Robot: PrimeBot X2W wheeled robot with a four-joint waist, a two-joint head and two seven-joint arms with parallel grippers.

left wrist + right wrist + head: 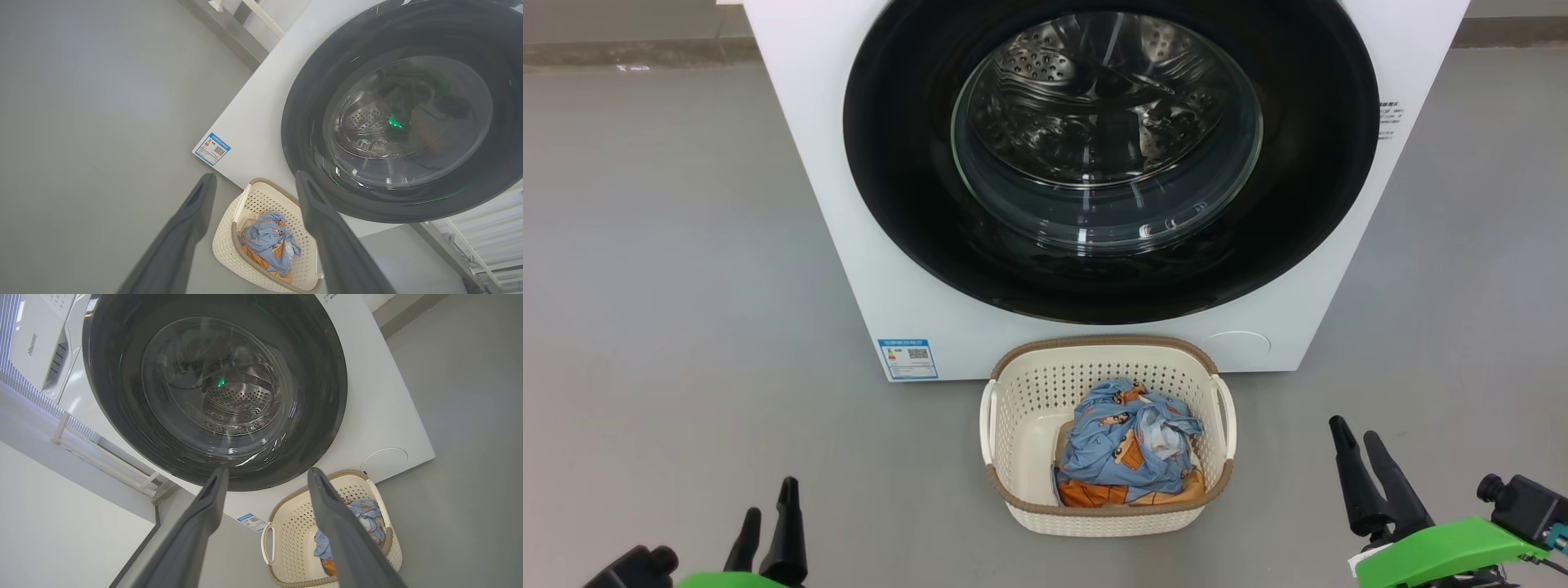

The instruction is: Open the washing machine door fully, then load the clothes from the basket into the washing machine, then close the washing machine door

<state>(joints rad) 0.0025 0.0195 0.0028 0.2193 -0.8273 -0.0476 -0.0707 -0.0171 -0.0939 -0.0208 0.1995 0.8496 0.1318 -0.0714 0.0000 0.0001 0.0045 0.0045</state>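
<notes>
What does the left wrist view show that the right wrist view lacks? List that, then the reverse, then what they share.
Left wrist, not right wrist: the open left gripper. Right wrist, not left wrist: the open right gripper, the round white cover low on the washing machine, and a Hisense-marked white appliance. Both: the shut washing machine door, the basket holding the clothes, and the blue label sticker.
</notes>
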